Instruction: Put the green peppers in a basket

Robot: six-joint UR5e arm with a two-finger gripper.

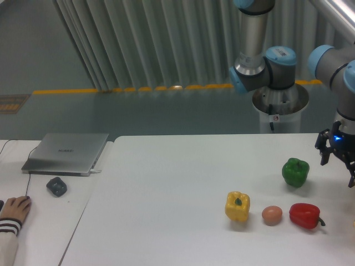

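The green pepper (295, 172) sits upright on the white table (166, 210), right of centre. My gripper (337, 166) hangs at the frame's right edge, just right of the pepper and slightly above it, not touching it. Its dark fingers are spread apart with nothing between them, and part of the gripper is cut off by the frame edge. No basket is in view.
A yellow bell pepper (237, 205), a small brownish egg-like object (272, 215) and a red bell pepper (304, 215) lie in a row in front of the green one. A closed laptop (66, 152), a mouse (56, 185) and a person's hand (14, 210) are on the left table.
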